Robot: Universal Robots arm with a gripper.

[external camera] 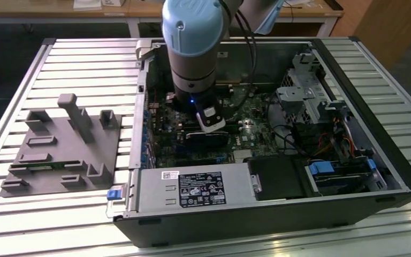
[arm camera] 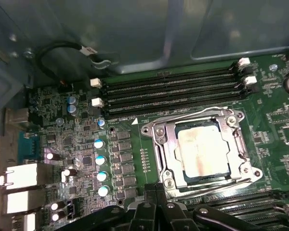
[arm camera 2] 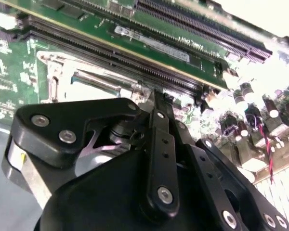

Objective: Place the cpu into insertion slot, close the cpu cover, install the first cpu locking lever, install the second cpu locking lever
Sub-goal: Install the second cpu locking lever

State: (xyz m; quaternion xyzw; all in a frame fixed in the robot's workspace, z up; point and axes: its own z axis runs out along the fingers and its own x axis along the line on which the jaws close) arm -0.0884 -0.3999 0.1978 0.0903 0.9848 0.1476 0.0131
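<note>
Hovering inside the open computer case (external camera: 377,160), my end effector (arm camera: 156,204) hangs just above the green motherboard (arm camera: 135,144), its dark fingers (arm camera 2: 161,144) pressed together with nothing between them. The case lies on its side on a slatted metal table (external camera: 84,59) and holds the board, a silver-grey power supply (external camera: 191,188), drive bays with blue tabs (external camera: 322,167) and bundled cables (external camera: 334,142).

In the first wrist view the cpu (arm camera: 202,150) sits flat in the insertion slot (arm camera: 236,137), its pale metal face showing through the window of the cpu cover (arm camera: 169,159), which lies down around it. Four long memory slots (arm camera: 173,89) run just beside the socket.

The power supply carries a white-printed label (external camera: 200,189), but I cannot read its text. A grey moulded fixture (external camera: 62,147) rests on the table outside the case, towards the exterior view's left.
</note>
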